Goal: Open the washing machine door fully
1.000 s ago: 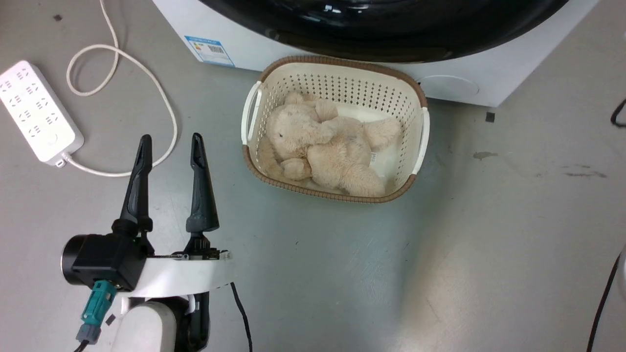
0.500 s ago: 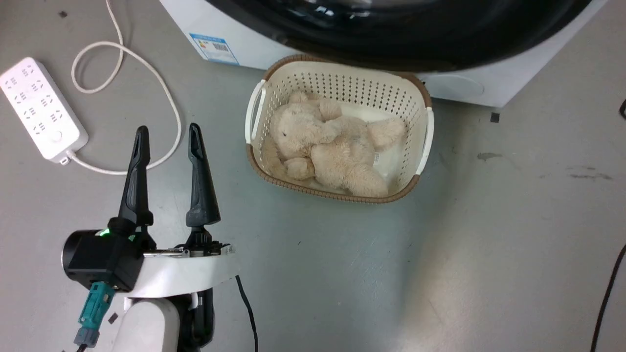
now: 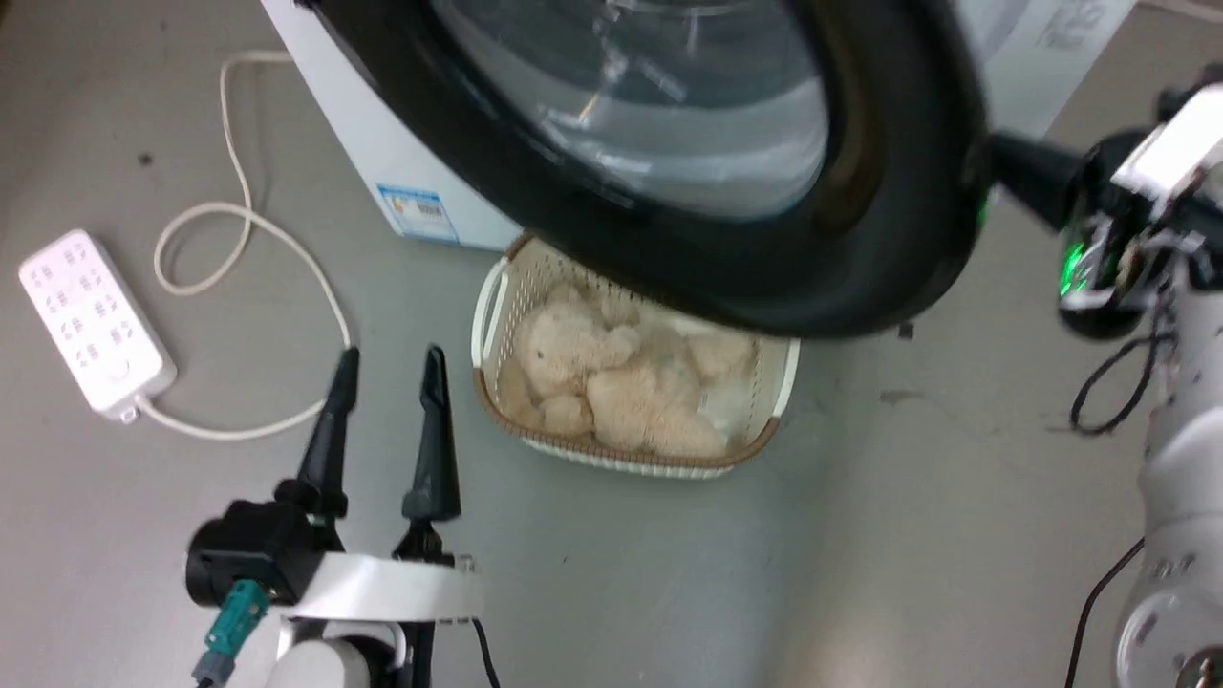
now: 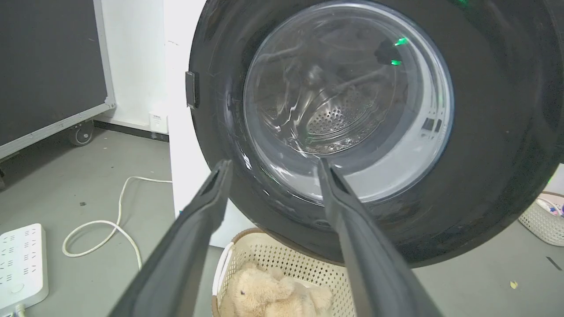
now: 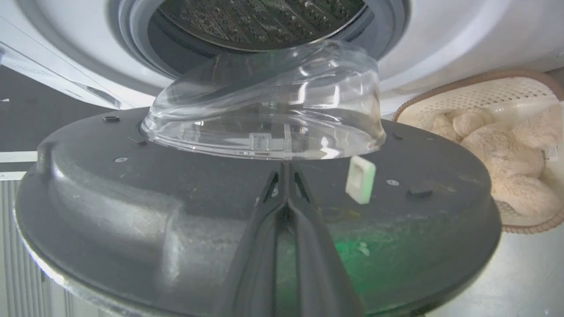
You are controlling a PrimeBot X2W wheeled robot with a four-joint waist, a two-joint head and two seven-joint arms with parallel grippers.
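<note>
The door (image 3: pixel 917 220) has swung out from the machine (image 3: pixel 382 162) over the basket (image 3: pixel 489 315), part open, with more swing likely needed; right end effector (image 5: pixel 285 176) closed, empty, against its inner face; left end effector (image 3: pixel 392 355) open above the floor (image 3: pixel 860 526).

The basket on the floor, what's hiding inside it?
A fluffy beige teddy bear lies inside the basket. The washing machine door hangs over the basket's far end in the head view, so whatever is there is covered.
</note>
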